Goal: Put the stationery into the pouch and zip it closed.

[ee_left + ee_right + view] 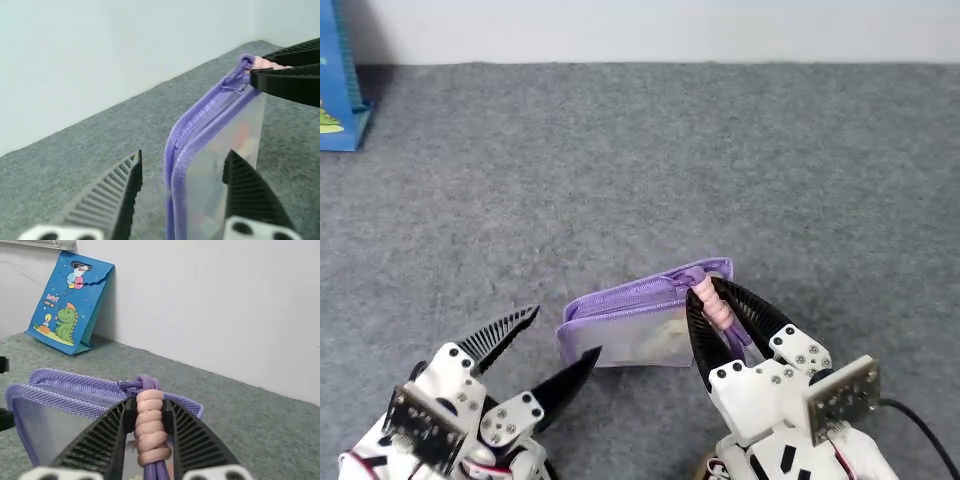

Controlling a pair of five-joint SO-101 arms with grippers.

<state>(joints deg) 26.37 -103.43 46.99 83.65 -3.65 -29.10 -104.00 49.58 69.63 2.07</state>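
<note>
1. Pouch (630, 320): purple zip edging, clear sides. It stands on its long edge on the carpet (720, 160), zip uppermost, just in front of my two arms and between them.
2. Zip (200, 120): it runs along the pouch's top edge. The slider sits at the end nearest my right arm. I cannot tell whether it is fully shut.
3. Cord (149, 425): a pink braided pull, tied to the slider by a purple loop.
4. Contents (660, 340): pale shapes behind the clear side, too vague to tell what they are.
5. Right gripper (708, 292): my jaws are pressed together on the cord, pinching it from both sides at the pouch's top corner.
6. Left gripper (184, 156): my jaws are spread wide and hold nothing. They sit high at the pouch's other end, and the end of the pouch lies between the two fingers, closer to one. I cannot tell whether that finger touches it.
7. Bag (67, 305): a blue gift bag with a green dinosaur, standing against the wall (225, 305) at the carpet's far left corner, well apart from the pouch.
</note>
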